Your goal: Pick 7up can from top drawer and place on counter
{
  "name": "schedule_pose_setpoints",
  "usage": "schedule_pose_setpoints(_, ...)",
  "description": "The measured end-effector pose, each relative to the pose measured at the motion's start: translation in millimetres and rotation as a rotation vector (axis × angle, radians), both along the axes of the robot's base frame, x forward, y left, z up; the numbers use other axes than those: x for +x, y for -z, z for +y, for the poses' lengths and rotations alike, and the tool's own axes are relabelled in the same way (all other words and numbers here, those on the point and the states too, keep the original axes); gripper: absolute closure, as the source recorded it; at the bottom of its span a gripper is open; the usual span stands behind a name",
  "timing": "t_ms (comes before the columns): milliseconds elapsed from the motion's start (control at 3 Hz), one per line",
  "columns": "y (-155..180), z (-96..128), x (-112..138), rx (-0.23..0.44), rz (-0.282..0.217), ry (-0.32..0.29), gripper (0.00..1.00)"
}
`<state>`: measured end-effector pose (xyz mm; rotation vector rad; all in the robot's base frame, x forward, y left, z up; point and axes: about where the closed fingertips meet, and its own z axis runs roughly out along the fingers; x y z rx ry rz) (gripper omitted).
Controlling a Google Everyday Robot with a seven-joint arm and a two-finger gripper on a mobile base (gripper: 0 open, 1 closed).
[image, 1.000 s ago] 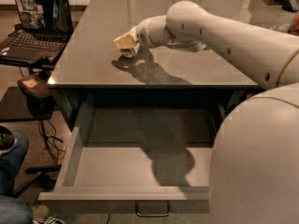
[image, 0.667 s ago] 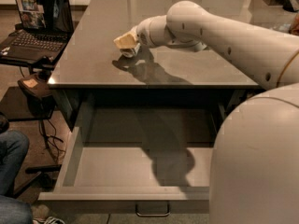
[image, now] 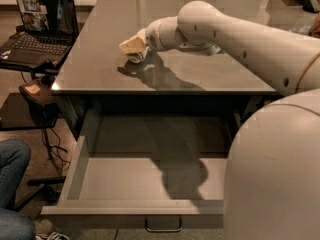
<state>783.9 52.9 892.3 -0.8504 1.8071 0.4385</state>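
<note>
My gripper (image: 133, 46) hangs low over the left part of the glossy grey counter (image: 200, 69), its tan fingers pointing left. A small silvery piece of the 7up can (image: 139, 57) shows just under the fingers, at the counter surface; most of it is hidden by the gripper, which is opening. The top drawer (image: 100, 181) is pulled wide open below the counter's front edge. Its flat grey floor holds nothing but the arm's shadow. Its curved metal handle (image: 163, 227) shows at the bottom.
A black laptop (image: 42, 21) stands open on a small stand left of the counter. A person's knee in jeans (image: 11, 166) is at the lower left. My white arm and body (image: 272, 159) fill the right side and cover the drawer's right end.
</note>
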Motion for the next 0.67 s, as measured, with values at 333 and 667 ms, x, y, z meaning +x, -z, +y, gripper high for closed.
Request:
schedule_pose_setpoints(333,0.0,0.1,0.0,0.0,0.0,0.0,0.0)
schedule_pose_setpoints(667,0.0,0.1,0.0,0.0,0.0,0.0,0.0)
